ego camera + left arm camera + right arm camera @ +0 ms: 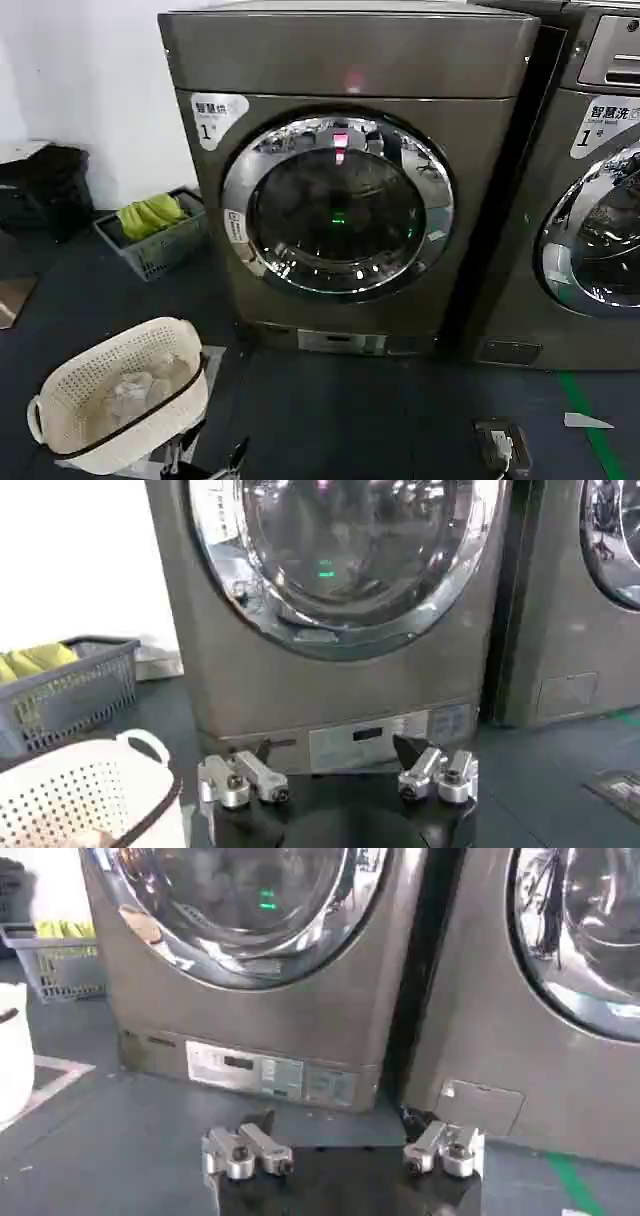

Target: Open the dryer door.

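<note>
The dryer door (338,205) sits closed in the front of the bronze-grey machine (350,60), facing the robot, with a similar grey machine (590,190) just to its right. The left gripper (338,770) hangs low near the floor (380,420) in front of the machine's base panel, its fingers (265,777) spread wide and holding nothing. The right gripper (340,1140) is likewise low, its fingers (268,1148) released and apart, touching nothing; a white laundry basket (120,395) stands near left
</note>
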You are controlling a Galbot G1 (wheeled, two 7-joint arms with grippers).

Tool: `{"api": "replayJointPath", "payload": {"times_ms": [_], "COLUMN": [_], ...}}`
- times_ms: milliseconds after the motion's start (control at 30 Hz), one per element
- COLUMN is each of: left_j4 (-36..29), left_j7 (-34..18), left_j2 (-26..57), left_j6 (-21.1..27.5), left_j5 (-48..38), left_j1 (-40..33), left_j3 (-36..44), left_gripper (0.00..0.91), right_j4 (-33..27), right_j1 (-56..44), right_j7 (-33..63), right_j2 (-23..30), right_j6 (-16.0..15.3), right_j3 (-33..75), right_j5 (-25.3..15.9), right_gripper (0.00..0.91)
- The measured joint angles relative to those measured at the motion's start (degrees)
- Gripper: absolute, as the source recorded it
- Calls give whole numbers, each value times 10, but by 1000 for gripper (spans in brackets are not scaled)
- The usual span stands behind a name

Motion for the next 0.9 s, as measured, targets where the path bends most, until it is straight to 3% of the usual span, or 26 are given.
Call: {"api": "replayJointPath", "payload": {"times_ms": [900], "left_j4": [-10], "left_j7": [1], "left_j2": [4], "left_j6": [-13], "left_j5": [19], "left_j1": [2], "left_j3": [2], "left_gripper": [907], "right_j4": [-67], "right_j1": [189], "right_j7": [-36], "right_j2": [-114], "right_j6": [-37], "right_j3": [2], "right_j5": [73], "right_gripper": [907]}}
